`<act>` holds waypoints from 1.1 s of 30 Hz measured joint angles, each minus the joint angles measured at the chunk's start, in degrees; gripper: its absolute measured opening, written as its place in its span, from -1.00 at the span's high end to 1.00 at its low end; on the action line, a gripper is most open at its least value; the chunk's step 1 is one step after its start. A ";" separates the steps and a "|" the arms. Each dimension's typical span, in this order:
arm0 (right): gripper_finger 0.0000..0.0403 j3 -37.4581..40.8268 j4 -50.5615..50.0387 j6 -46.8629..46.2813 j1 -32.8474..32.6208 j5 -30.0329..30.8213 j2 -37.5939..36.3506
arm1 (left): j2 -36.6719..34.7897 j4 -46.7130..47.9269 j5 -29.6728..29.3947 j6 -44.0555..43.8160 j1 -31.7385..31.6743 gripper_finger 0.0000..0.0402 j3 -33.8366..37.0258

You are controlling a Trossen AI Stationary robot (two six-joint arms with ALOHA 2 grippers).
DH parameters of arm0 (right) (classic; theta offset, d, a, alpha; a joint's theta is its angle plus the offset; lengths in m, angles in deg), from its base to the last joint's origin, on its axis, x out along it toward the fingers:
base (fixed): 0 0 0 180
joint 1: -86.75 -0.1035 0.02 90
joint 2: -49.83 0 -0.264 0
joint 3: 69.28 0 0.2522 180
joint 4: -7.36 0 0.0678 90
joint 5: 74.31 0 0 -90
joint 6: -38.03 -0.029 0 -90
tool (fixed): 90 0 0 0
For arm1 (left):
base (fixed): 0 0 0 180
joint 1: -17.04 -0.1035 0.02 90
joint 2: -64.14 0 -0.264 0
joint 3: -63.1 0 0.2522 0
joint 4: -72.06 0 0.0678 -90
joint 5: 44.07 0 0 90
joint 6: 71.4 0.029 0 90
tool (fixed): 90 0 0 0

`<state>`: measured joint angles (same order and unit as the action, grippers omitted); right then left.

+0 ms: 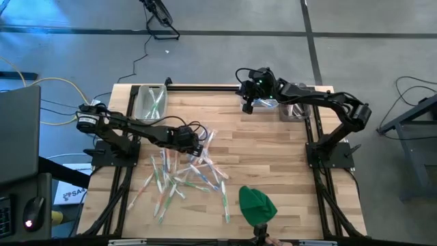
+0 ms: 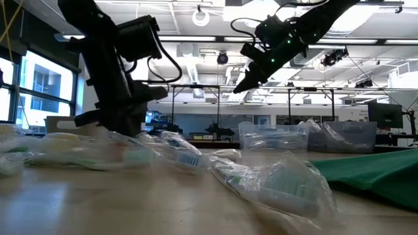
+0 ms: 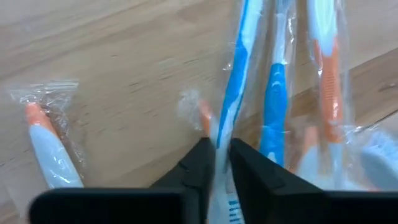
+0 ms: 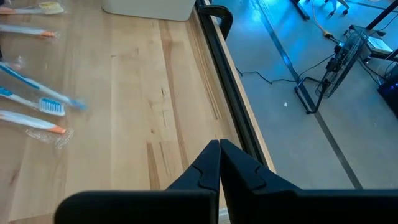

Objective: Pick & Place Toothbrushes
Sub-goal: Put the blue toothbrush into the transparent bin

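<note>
The left gripper (image 3: pixel 222 163), low in the left wrist frame, is pinched narrowly on a blue wrapped toothbrush (image 3: pixel 235 93) from the toothbrush pile (image 1: pixel 184 174) at centre-left of the high view. The slick wrapper could slip out, or drag the neighbouring orange toothbrush (image 3: pixel 329 68) along. Only the wrist view shows this pinch; the high and low views show the right gripper (image 1: pixel 247 104), fingers together and empty, raised at upper centre.

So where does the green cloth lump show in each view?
High view: green cloth lump at the table's near edge, right of the wrapped toothbrush pile.
Low view: lower right.
Left wrist view: not in it.
Right wrist view: not in it.
Shared landmark: the pile.
</note>
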<state>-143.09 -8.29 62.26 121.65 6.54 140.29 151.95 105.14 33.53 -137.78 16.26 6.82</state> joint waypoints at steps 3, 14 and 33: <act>0.99 0.00 -0.02 0.00 0.00 0.00 0.00 | -0.38 -0.12 -0.09 0.13 0.00 0.90 0.00; 0.99 0.00 -0.07 0.02 0.00 0.00 0.00 | -6.80 -0.04 -1.44 3.57 0.00 0.82 0.09; 0.99 0.00 -0.35 3.01 -0.02 0.73 0.00 | -11.21 -0.09 -10.52 12.59 -1.80 0.93 0.04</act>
<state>-143.09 -8.64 65.27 121.63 7.28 140.29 140.74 105.05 23.02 -125.19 14.47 6.86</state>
